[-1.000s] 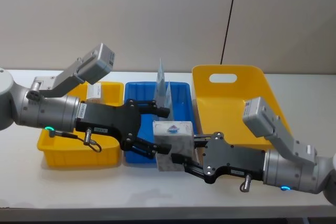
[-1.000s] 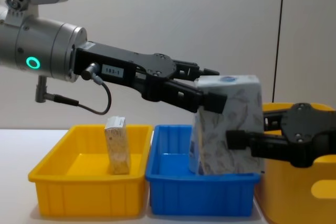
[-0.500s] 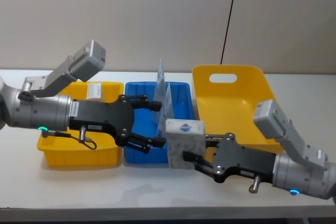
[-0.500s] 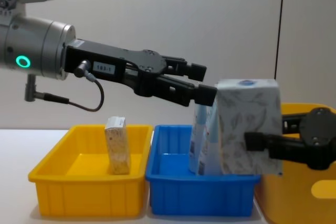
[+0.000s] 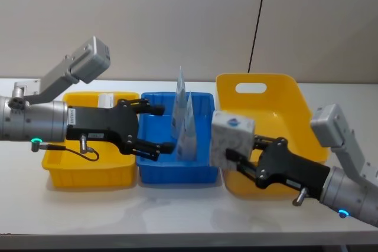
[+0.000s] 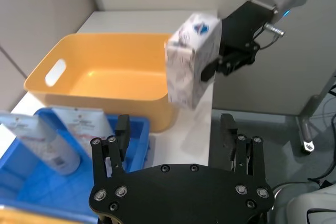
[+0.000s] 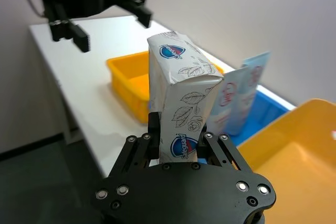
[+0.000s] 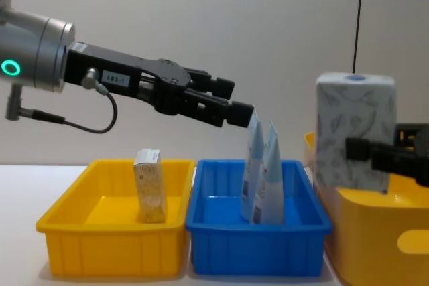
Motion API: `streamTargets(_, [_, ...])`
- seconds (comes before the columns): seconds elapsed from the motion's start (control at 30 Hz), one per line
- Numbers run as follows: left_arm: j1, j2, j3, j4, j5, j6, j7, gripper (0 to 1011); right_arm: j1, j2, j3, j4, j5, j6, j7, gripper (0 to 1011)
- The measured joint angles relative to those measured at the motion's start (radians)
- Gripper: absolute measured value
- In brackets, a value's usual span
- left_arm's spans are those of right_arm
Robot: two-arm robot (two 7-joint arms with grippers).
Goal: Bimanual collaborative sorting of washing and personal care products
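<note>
My right gripper (image 5: 243, 153) is shut on the white leaf-print pack (image 5: 232, 139), holding it upright in the air over the left rim of the large yellow bin (image 5: 264, 121). In the right wrist view the pack (image 7: 181, 109) stands between the fingers (image 7: 153, 125). My left gripper (image 5: 163, 128) is open and holds nothing, hovering over the blue bin (image 5: 160, 171) next to two pale tubes (image 5: 186, 123) standing in it. A small beige carton (image 8: 151, 185) stands in the small yellow bin (image 8: 107, 240).
The three bins sit side by side on the white table (image 5: 177, 208): small yellow on the left, blue in the middle, large yellow with a handle slot on the right. A dark seam runs down the wall behind.
The left gripper has drawn back to the left. The right gripper has carried the pack rightward and up, from in front of the blue bin to the large yellow bin's rim.
</note>
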Motion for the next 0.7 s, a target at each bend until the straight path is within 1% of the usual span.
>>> streamTargets(0.07, [0.000,0.005,0.000,-0.007,0.004,0.014,0.011,1001,-0.007,-0.002,0.009,-0.004,0.000,-0.003,-0.018,340])
streamTargets(0.1, [-0.001,0.010,0.001,-0.015,0.007,0.026,0.021,1001,-0.015,-0.006,0.019,-0.009,0.000,-0.005,-0.035,341])
streamTargets(0.2, [-0.004,0.018,0.002,-0.025,0.012,0.051,0.039,1001,-0.025,-0.011,0.030,-0.015,-0.003,-0.008,-0.063,340])
streamTargets(0.23, [-0.005,0.019,0.003,-0.026,0.013,0.056,0.042,1001,-0.031,-0.014,0.039,-0.020,-0.006,-0.010,-0.084,341])
streamTargets(0.3, [-0.008,0.023,0.005,-0.030,0.015,0.071,0.052,1001,-0.038,-0.019,0.048,-0.026,-0.011,-0.011,-0.103,340])
streamTargets(0.33, [-0.009,0.025,0.005,-0.031,0.015,0.075,0.054,1001,-0.044,-0.023,0.056,-0.030,-0.015,-0.011,-0.122,341])
streamTargets(0.37, [-0.010,0.027,0.006,-0.034,0.016,0.082,0.059,1001,-0.044,-0.023,0.056,-0.030,-0.015,-0.011,-0.122,341])
streamTargets(0.4, [-0.011,0.028,0.007,-0.034,0.017,0.086,0.062,1001,-0.052,-0.030,0.067,-0.037,-0.023,-0.011,-0.155,340])
streamTargets(0.47, [-0.013,0.031,0.008,-0.037,0.018,0.094,0.068,1001,-0.054,-0.032,0.069,-0.038,-0.026,-0.010,-0.165,341])
streamTargets(0.5, [-0.013,0.031,0.008,-0.037,0.018,0.094,0.068,1001,-0.059,-0.037,0.077,-0.044,-0.032,-0.008,-0.189,341])
streamTargets(0.53, [-0.014,0.032,0.008,-0.037,0.018,0.096,0.069,1001,-0.062,-0.040,0.080,-0.046,-0.035,-0.007,-0.195,341])
streamTargets(0.57, [-0.015,0.033,0.009,-0.038,0.019,0.101,0.072,1001,-0.066,-0.045,0.087,-0.050,-0.042,-0.003,-0.219,340])
streamTargets(0.63, [-0.016,0.034,0.010,-0.040,0.019,0.105,0.075,1001,-0.070,-0.051,0.094,-0.055,-0.049,0.002,-0.240,340])
streamTargets(0.67, [-0.017,0.035,0.010,-0.041,0.020,0.109,0.078,1001,-0.073,-0.056,0.099,-0.060,-0.057,0.007,-0.264,341])
streamTargets(0.7, [-0.017,0.036,0.010,-0.041,0.020,0.110,0.079,1001,-0.075,-0.060,0.102,-0.062,-0.060,0.010,-0.274,340])
